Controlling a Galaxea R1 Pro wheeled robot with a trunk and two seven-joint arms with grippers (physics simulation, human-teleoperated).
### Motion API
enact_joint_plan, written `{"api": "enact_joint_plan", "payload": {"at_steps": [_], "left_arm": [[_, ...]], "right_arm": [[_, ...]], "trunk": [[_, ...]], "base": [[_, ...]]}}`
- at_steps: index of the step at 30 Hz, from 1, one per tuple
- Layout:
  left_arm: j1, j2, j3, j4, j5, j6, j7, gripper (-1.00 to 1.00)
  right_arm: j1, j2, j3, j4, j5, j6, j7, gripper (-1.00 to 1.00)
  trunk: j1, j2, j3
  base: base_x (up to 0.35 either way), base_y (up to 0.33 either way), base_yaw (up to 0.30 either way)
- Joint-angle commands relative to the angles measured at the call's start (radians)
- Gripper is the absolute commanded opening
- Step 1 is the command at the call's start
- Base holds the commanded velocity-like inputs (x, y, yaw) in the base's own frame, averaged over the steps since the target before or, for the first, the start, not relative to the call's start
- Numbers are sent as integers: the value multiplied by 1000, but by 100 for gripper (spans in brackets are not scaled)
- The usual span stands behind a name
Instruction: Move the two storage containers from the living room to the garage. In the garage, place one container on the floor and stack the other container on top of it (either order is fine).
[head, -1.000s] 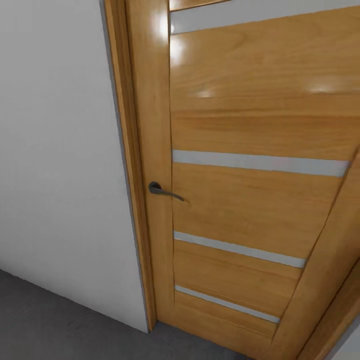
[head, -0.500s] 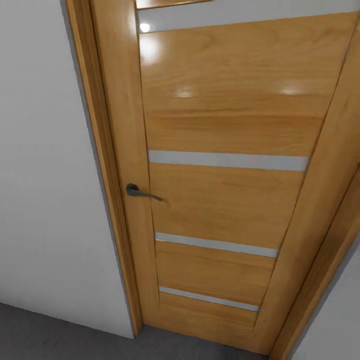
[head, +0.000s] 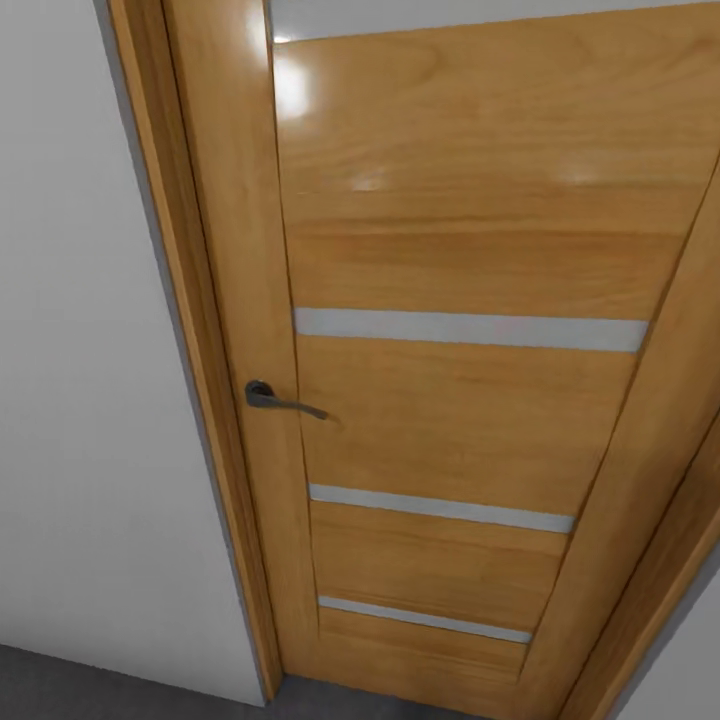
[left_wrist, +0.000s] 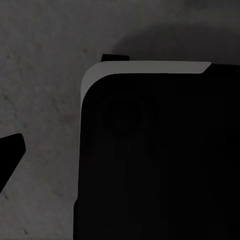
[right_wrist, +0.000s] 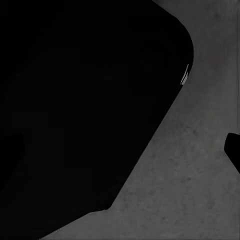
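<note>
Garage door (head: 450, 400) close ahead, shut, dark handle (head: 280, 398) near its left edge. Grey floor (head: 80, 685) along white wall (head: 80, 380). Gripper states: cannot tell.

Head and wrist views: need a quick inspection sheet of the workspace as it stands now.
Surface: dark grey mottled floor along the bottom of the head view; also seen in both wrist views.
Job's things: nothing seen.
Clutter: nothing seen.
End effectors: a dark fingertip at the edge of the left wrist view, another in the right wrist view; open or shut cannot be told. A large black body blocks much of each wrist view.
Cables: nothing seen.
Surroundings: orange-brown wooden door with pale strips, shut in its frame, dark lever handle; white wall beside it.
</note>
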Motion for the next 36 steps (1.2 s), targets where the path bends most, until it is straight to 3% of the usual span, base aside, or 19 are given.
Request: {"api": "enact_joint_plan", "payload": {"at_steps": [1,16,36], "left_arm": [[0,0,0,0,6,-2,-1,100],[0,0,0,0,6,-3,0,100],[0,0,1,0,6,-3,0,100]], "right_arm": [[0,0,2,0,-2,-3,0,100],[0,0,2,0,-8,-3,0,100],[0,0,2,0,-8,-3,0,100]], "trunk": [[0,0,-1],[0,0,-1],[0,0,-1]], "base": [[52,17,-32],[6,2,-205],[11,34,-15]]}}
